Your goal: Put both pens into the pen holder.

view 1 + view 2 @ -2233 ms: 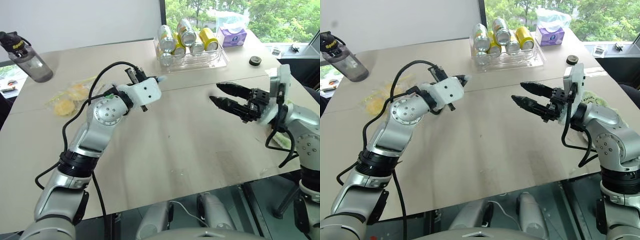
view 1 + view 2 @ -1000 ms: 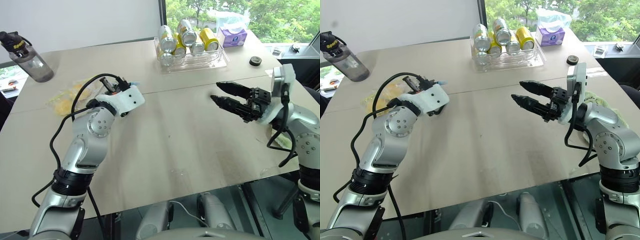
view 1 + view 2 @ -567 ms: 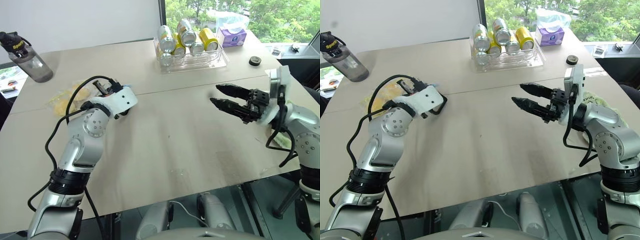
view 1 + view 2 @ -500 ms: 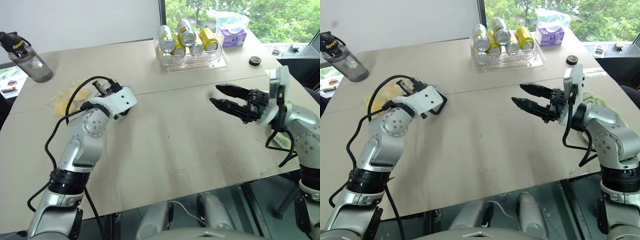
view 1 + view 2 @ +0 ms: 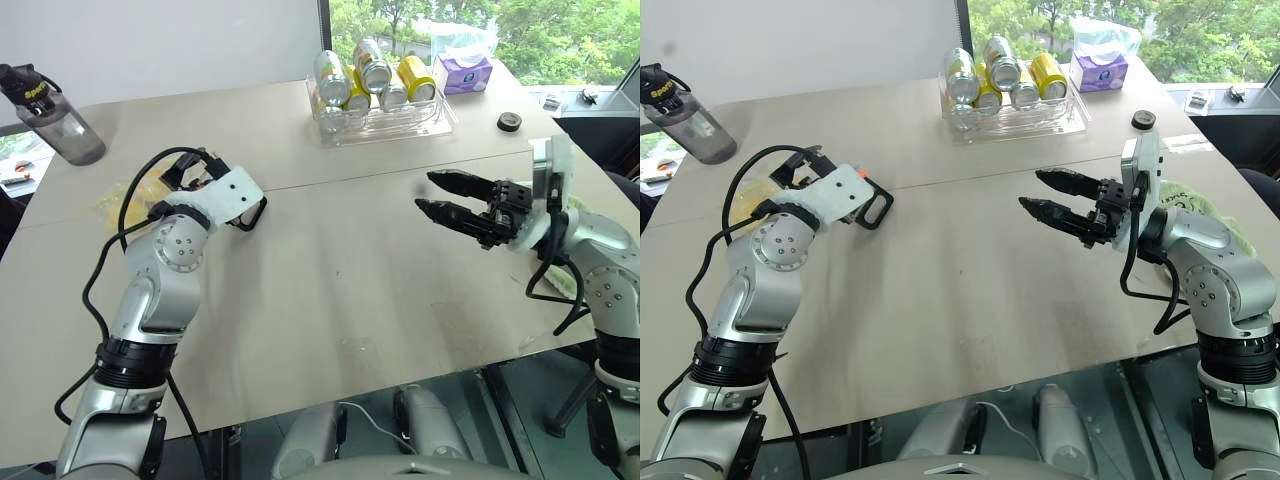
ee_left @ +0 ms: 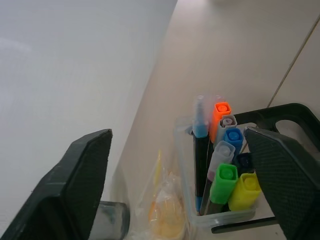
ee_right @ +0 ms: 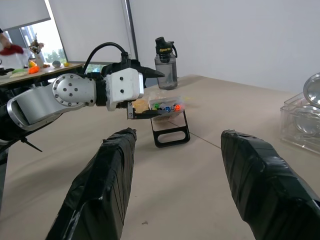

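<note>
Bare beige table (image 5: 340,270): open passage for you between both grippers. Left gripper (image 6: 180,175), fingers spread wide: small clear pen holder with black loop frame (image 6: 220,200) sits just ahead, crammed with coloured markers. Yellow packet (image 6: 167,220) beside it. Far beyond the right gripper (image 5: 440,195): clear tray of cans (image 5: 375,115).

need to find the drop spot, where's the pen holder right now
The pen holder stands on the table's left side, right under the open left gripper, beside a yellow snack bag; its black loop frame shows past the wrist.
</note>
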Motion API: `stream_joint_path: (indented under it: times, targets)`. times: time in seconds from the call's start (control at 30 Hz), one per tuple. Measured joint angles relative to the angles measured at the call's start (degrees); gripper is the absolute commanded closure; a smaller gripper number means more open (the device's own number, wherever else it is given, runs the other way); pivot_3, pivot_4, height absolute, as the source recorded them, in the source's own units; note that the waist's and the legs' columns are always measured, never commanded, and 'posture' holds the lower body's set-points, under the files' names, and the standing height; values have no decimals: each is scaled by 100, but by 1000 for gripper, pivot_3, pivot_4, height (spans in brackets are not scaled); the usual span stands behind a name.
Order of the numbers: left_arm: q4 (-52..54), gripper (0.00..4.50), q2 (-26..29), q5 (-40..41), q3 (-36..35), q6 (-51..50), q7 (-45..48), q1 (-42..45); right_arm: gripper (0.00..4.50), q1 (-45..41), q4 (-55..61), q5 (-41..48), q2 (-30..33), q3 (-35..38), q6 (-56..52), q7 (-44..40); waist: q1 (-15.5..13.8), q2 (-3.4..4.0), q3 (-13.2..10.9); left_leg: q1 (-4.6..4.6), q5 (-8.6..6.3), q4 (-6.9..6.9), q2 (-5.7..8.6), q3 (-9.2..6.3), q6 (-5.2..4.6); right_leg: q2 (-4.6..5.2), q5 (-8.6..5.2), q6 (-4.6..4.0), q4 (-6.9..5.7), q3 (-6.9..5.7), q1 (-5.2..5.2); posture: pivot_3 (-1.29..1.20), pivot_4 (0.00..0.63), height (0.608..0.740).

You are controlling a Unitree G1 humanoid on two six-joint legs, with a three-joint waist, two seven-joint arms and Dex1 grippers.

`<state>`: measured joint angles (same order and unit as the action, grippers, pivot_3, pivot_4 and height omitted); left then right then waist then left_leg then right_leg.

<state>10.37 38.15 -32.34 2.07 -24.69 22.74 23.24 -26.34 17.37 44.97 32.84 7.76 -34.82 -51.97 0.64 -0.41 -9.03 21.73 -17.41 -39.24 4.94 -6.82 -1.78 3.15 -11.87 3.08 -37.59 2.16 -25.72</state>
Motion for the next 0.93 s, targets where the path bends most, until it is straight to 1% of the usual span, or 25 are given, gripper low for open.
stream_joint_path:
  times: [0.07, 0.17, 0.27, 0.3, 0.33, 0.37, 0.4, 0.43, 0.47, 0.53, 0.6, 0.63, 0.73, 0.8, 0.93]
  targets:
    - [0, 15, -17, 16, -1, 6, -5, 0, 1591, 0, 0, -3, 0, 0, 1, -1, -1, 0, 0, 0, 0, 0, 0, 0, 0, 0, 0, 0, 0, 0, 0, 0, 150, 739]
    - [33, 15, -114, 338, -56, 198, 23, -36, 1591, 32, -1, -65, 13, -4, 21, -22, -8, 0, 0, 1, 0, 0, 0, -1, 0, 1, 0, 0, 1, 0, 0, 0, 150, 739]
    - [302, 15, -402, 1008, -267, 411, 212, -331, 1591, 267, -4, -285, 125, -59, 162, -100, -9, 0, 0, 2, 0, 0, 0, -1, 0, 2, 0, 0, 5, 1, 0, 0, 150, 739]
    - [486, 15, -575, 1319, -373, 444, 302, -496, 1591, 400, -31, -437, 220, -134, 261, -177, -10, 0, 0, 3, 0, 0, 0, 0, -1, 3, 0, 0, 6, 1, 0, 0, 150, 739]
    - [710, 15, -805, 1802, -514, 452, 444, -731, 1591, 567, -109, -646, 287, -240, 418, -276, -4, 0, 1, 1, 0, 0, 0, 3, 0, 3, 0, 0, 4, 3, 0, 0, 150, 739]
    - [812, 15, -902, 2045, -566, 451, 520, -852, 1591, 638, -180, -749, 285, -291, 498, -308, 0, 0, 1, 2, 0, -1, -1, 3, 0, 2, 0, 0, 3, 3, 0, 0, 150, 739]
    - [1109, 15, -1074, 2525, -778, 429, 694, -1181, 1591, 733, -264, -943, 278, -378, 706, -357, 25, 2, 2, -4, 0, -1, -3, 9, 0, 0, 0, 0, -2, 9, -1, 0, 150, 739]
    - [1284, 15, -1152, 2757, -854, 424, 780, -1383, 1591, 794, -303, -1034, 281, -399, 803, -374, 30, 2, 2, -8, -1, 2, -5, 15, 0, -2, 0, 0, -2, 16, 1, 0, 150, 739]
    - [1651, 15, -1228, 3213, -1010, 386, 1005, -1931, 1591, 814, -449, -1212, 189, -481, 1017, -363, 63, 1, 3, -10, -1, 4, -10, 19, 1, -7, 0, 0, -1, 19, 0, 0, 150, 739]
    - [2089, 15, -1413, 3875, -1162, 241, 1271, -2863, 1591, 919, -723, -1514, 55, -563, 1385, -348, 93, 1, 5, -14, -1, 8, -12, 23, 1, -6, 0, -1, -1, 22, 2, 0, 150, 739]
    - [2278, 15, -1666, 4404, -1397, 26, 1344, -3721, 1591, 1127, -1080, -1926, -20, -742, 1900, -359, 50, 0, 5, -18, -1, 5, -12, 21, 1, -6, 0, -1, -4, 19, 7, 0, 150, 739]
    - [2290, 15, -1747, 4600, -1533, -46, 1330, -4009, 1591, 1234, -1269, -2112, -48, -832, 2131, -378, 13, 0, 5, -19, -1, 2, -12, 21, 1, -5, -1, -1, -7, 17, 9, 0, 150, 739]
    - [2340, 15, -1779, 4789, -1766, -8, 1302, -4747, 1591, 1506, -1616, -2436, -256, -943, 2709, -354, -62, 1, 6, -29, -1, 0, -9, 15, 1, -2, -1, -2, -7, 16, 27, 0, 150, 739]
    - [2362, 15, -1817, 4837, -1782, 55, 1302, -5123, 1591, 1796, -1616, -2450, -378, -917, 2892, -283, -81, 0, 5, -47, -2, 3, -9, 14, -2, -2, -2, -1, 3, 16, 48, 0, 150, 739]
    - [2391, 15, -1819, 4890, -1798, 232, 1241, -5283, 1591, 2227, -1520, -2440, -431, -900, 2940, -240, -122, 5, 2, -107, -20, 9, -13, 11, -30, -4, -5, 0, 24, 13, 110, 0, 150, 739]
